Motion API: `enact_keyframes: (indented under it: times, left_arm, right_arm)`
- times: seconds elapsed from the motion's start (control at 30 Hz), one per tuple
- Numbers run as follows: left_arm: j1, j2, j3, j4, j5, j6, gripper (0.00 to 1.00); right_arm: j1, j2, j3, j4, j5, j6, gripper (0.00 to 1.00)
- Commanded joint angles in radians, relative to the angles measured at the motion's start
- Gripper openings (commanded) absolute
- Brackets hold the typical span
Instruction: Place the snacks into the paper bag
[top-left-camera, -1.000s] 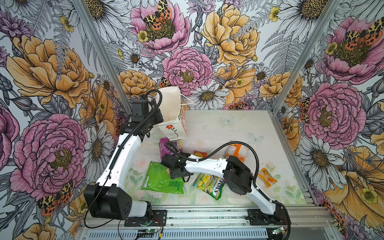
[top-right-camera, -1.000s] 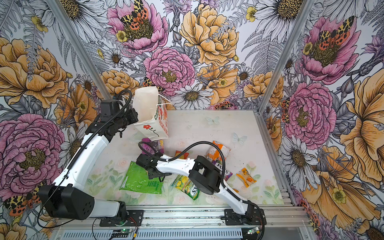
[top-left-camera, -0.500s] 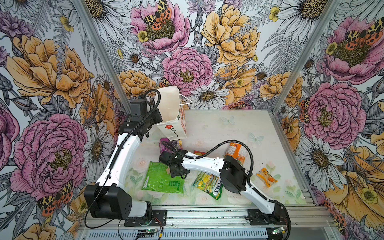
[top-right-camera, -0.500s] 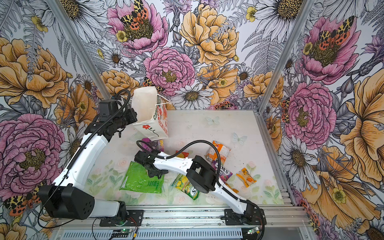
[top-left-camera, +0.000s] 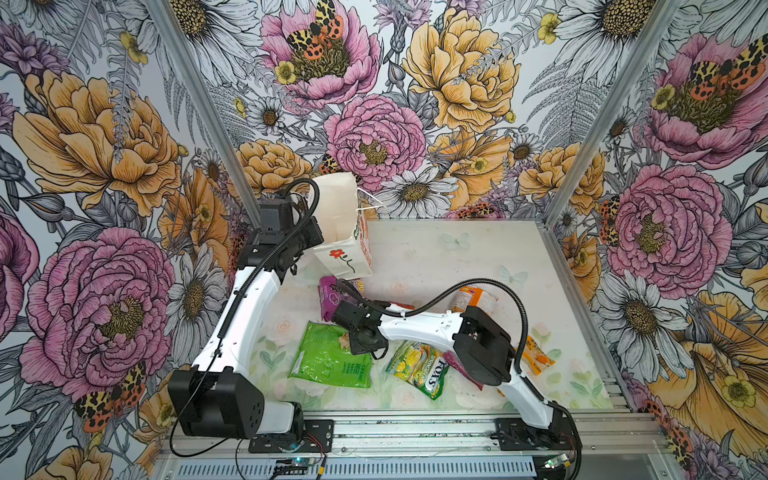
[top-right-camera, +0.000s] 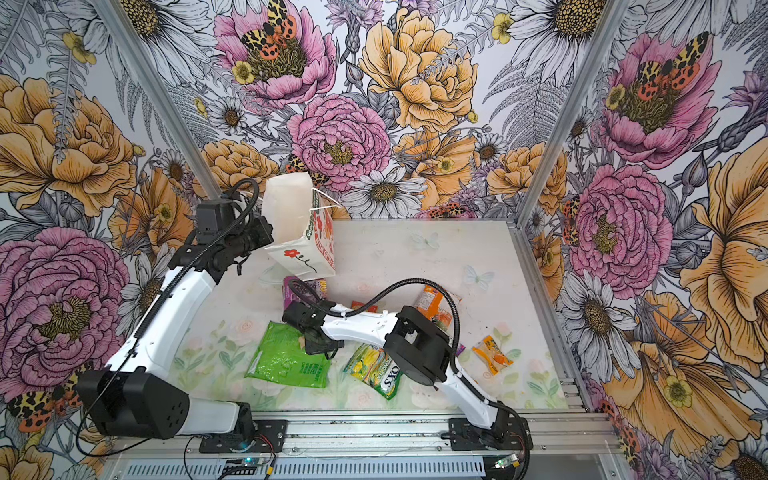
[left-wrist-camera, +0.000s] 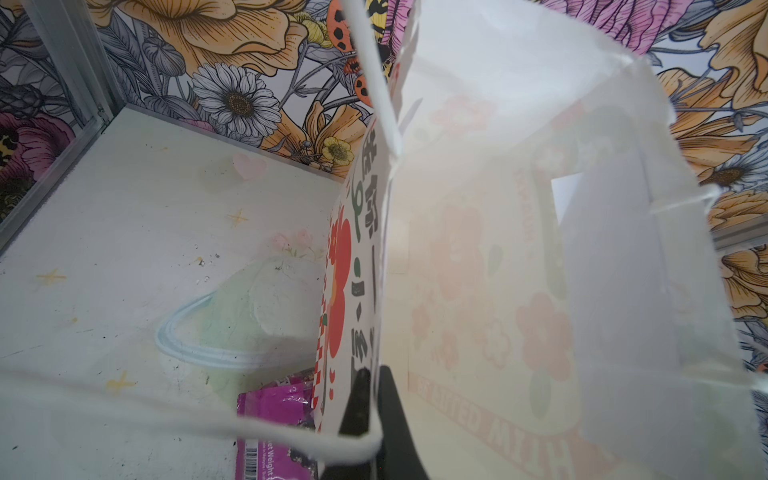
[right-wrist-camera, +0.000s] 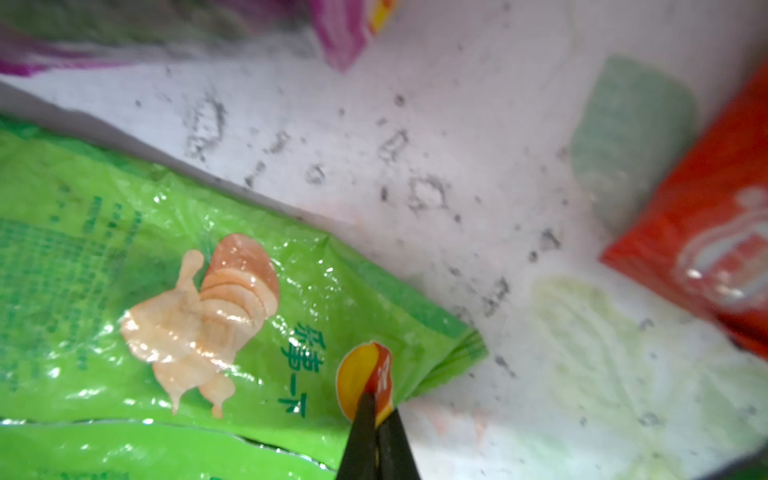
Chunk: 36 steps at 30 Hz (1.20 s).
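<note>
Currently: pale counter (top-left-camera: 436, 249) with faint butterfly prints, dark scuff specks in the right wrist view; floral-papered walls (top-left-camera: 374, 124) on three sides. Paper bag (top-left-camera: 340, 232) tilted at 11 o'clock in both top views, its wall pinched by the closed left fingers (left-wrist-camera: 360, 399). Right fingers (right-wrist-camera: 361, 432) closed on a corner of the green packet (right-wrist-camera: 166, 291), at 7 o'clock. FOX'S packet (top-left-camera: 419, 368) at 6 o'clock; purple packet (top-left-camera: 330, 293) at the bag's 6 o'clock.
</note>
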Motion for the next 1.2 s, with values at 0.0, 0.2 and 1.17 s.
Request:
enact_keyframes:
  times: [0.0, 0.2, 1.17]
  left_arm:
    - [-0.024, -0.018, -0.004, 0.024, -0.018, 0.011, 0.00]
    - [-0.095, 0.032, 0.035, 0.007, -0.024, 0.008, 0.00]
    - [-0.355, 0.427, 0.443, -0.256, -0.225, 0.023, 0.00]
  right_arm:
    - [-0.029, -0.127, -0.152, 0.050, -0.013, 0.012, 0.00]
    - [-0.071, -0.449, -0.441, 0.202, -0.023, 0.011, 0.00]
    - [-0.261, -1.063, -0.624, 0.357, -0.043, 0.050, 0.00]
